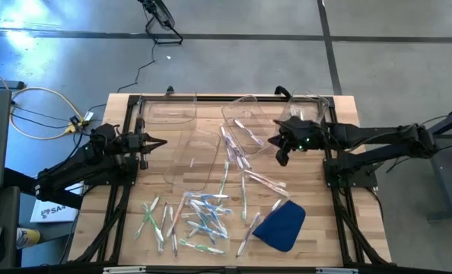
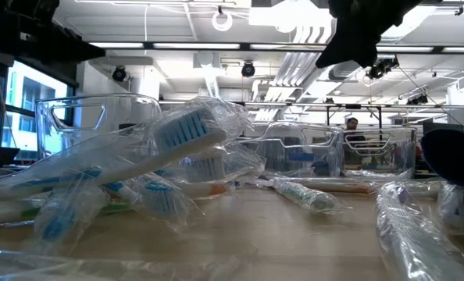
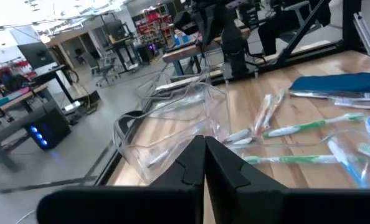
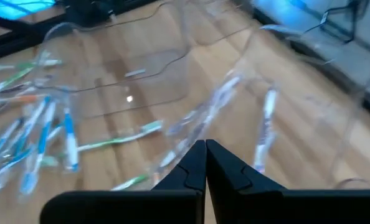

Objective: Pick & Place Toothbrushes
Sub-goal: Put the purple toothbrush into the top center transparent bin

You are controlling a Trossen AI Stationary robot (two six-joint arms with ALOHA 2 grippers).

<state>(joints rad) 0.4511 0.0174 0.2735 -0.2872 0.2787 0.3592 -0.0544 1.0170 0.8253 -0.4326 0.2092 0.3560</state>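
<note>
From above, the toothbrushes [image 1: 199,217] lie scattered over the near half of the tabletop [image 1: 317,232], a few in the clear bins [image 1: 245,125]. Left end effector [image 1: 159,142] hangs empty, fingers together, well apart from them; right end effector [image 1: 281,156], also closed, hovers by a bin. Low view: wrapped brushes up close. Wrist views: both closed on nothing. Looks like between picks; next, open and descend.

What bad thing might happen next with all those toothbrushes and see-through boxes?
1. The wrapped toothbrushes lie overlapping in a heap, so the robot may pinch two together.
2. The tilted clear plastic bin below the right gripper might get knocked.
3. One brush lies against the blue cloth, which might snag.
</note>
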